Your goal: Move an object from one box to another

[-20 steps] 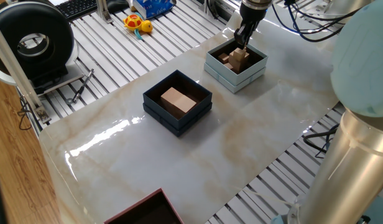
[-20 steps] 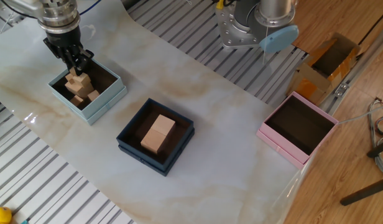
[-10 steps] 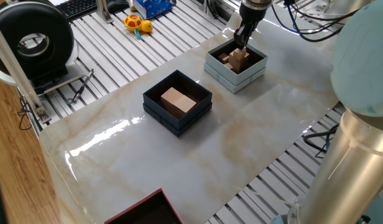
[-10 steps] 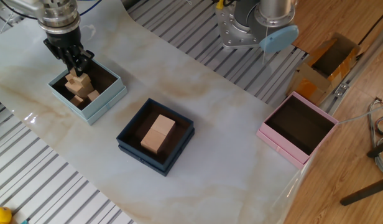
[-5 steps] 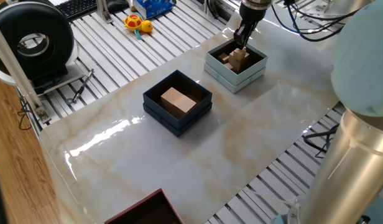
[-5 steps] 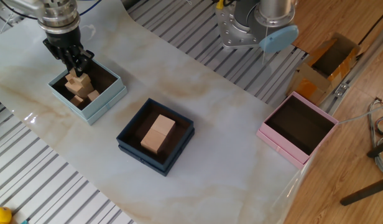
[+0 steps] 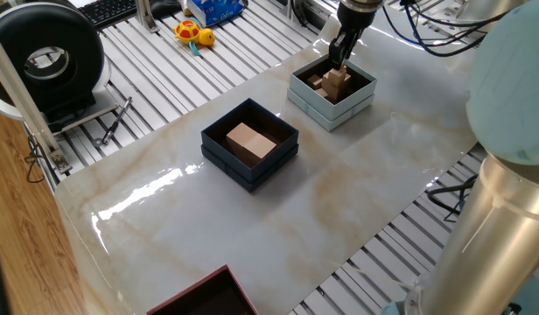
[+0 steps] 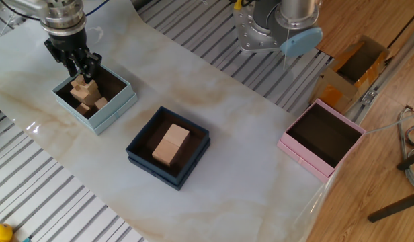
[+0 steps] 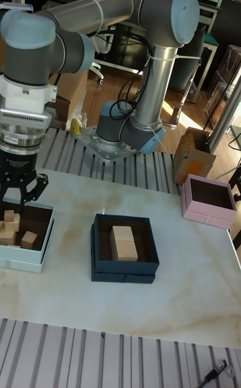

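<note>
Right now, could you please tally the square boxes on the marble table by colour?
Pale blue-white box: 1
Dark navy box: 1
Pink box: 1
Total: 3

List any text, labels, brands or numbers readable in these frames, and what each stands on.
None can be read.
Blue carton behind the table: white print, too blurred to read.
Keyboard: keys too small to read.
The boxes, blocks and gripper show no markings.
</note>
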Robot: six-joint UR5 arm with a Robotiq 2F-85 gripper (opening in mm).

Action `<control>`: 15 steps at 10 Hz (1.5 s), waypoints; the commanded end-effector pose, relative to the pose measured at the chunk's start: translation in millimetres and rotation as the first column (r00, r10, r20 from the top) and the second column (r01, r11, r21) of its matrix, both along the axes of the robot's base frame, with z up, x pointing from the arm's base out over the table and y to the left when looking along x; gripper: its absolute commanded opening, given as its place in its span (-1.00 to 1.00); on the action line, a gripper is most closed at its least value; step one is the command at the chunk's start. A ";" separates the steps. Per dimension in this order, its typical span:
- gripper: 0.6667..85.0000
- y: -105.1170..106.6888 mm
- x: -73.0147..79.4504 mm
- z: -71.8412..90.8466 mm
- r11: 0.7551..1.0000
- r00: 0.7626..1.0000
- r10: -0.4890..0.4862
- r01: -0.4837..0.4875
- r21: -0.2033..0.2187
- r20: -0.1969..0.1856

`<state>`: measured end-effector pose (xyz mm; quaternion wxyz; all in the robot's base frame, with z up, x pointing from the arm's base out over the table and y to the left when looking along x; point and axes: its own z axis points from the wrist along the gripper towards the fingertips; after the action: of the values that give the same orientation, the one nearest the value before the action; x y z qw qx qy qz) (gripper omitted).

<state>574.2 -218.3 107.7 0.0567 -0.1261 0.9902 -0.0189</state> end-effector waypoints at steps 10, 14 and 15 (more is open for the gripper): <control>-0.98 36.7 -13.1 81.9 0.993 0.993 -0.114 0.114 0.002 -0.038; -0.98 53.6 -12.8 80.1 0.989 0.989 -0.142 0.143 0.030 -0.037; -0.98 61.6 -10.8 76.8 0.988 0.989 -0.141 0.143 0.051 -0.040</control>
<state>561.3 -174.1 185.7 0.0373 -0.0635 0.9972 -0.0136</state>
